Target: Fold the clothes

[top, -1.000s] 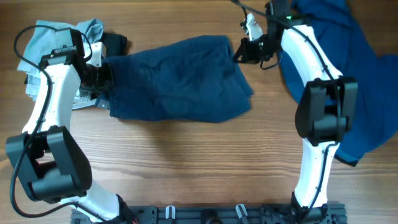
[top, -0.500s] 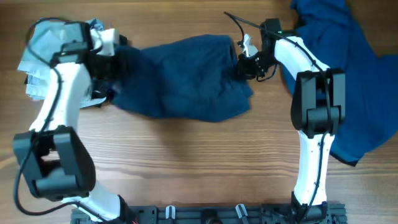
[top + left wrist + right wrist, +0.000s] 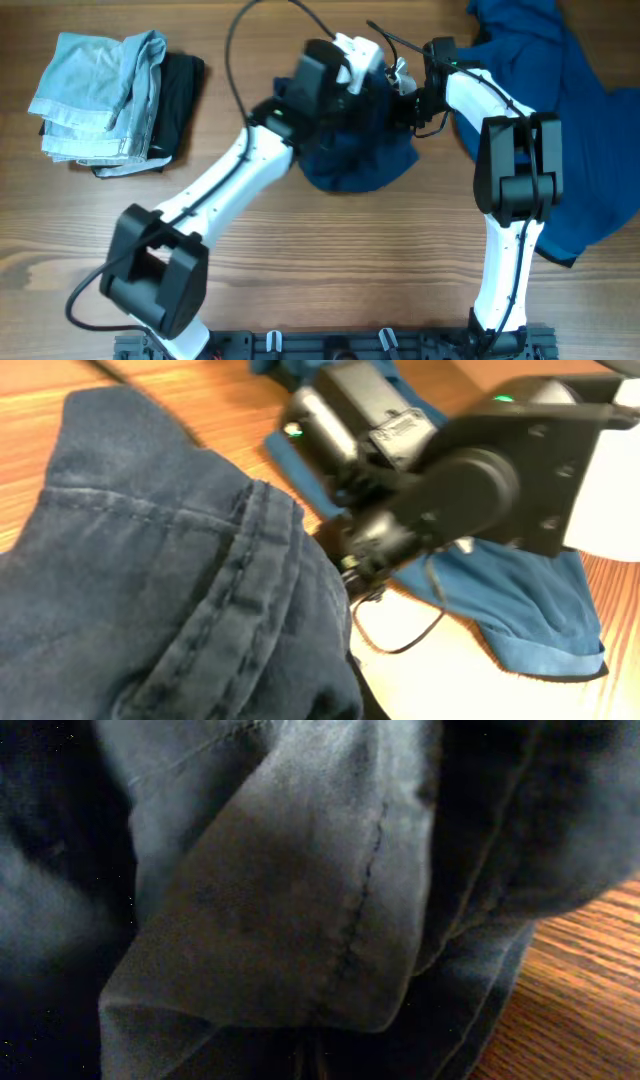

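Observation:
The dark navy garment (image 3: 355, 160) lies bunched and doubled over at the upper middle of the table. My left gripper (image 3: 372, 92) has reached across to its right end and is shut on the garment's lifted edge. In the left wrist view the cloth (image 3: 150, 590) covers the fingers. My right gripper (image 3: 400, 104) is at the same right edge, close against the left gripper, and it shows in the left wrist view (image 3: 380, 540). Navy cloth (image 3: 280, 900) fills the right wrist view and folds into the jaws. The pale blue denim piece (image 3: 100, 95) and the black piece (image 3: 178, 100) lie folded at the far left.
A second large blue garment (image 3: 570, 120) is spread over the table's right side, and it shows in the left wrist view (image 3: 500, 600). Cables loop above both wrists. Bare wooden table (image 3: 320, 270) runs along the front.
My left arm has swung from the far left across to the right, carrying the navy garment's left end over onto its right end. The right gripper has stayed near that edge.

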Controlling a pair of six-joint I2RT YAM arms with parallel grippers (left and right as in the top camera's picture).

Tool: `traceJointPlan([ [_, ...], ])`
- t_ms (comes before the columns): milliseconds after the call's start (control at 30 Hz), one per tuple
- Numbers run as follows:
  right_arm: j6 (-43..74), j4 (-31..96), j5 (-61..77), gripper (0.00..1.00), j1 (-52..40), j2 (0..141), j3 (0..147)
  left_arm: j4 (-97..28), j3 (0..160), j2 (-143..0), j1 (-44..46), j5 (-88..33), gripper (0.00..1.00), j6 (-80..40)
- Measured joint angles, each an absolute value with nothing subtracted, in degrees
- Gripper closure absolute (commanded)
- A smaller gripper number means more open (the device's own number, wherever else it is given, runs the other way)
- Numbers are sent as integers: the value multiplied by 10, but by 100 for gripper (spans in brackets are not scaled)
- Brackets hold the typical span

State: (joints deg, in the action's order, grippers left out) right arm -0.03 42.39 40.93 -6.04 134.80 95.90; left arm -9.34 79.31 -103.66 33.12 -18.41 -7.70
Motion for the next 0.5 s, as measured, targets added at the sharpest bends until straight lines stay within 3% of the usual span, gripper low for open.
traceJointPlan([
  [267,0,424,430,96,-57,1349,958,-42,794,-1101,367,-158,96,-79],
  [367,4,456,423,91,-41,1349,975,-43,794,-1101,367,-157,96,-79],
  [400,13,464,415,82,-27,1346,989,-44,794,-1101,367,-157,82,-79],
  [433,24,467,409,73,-7,1336,1005,-44,794,-1101,367,-157,24,-79],
  [467,32,466,406,65,9,1321,1014,-44,794,-1101,367,-157,0,-82],
  [500,38,465,403,58,34,1287,1027,-43,794,-1101,367,-157,0,-81],
])
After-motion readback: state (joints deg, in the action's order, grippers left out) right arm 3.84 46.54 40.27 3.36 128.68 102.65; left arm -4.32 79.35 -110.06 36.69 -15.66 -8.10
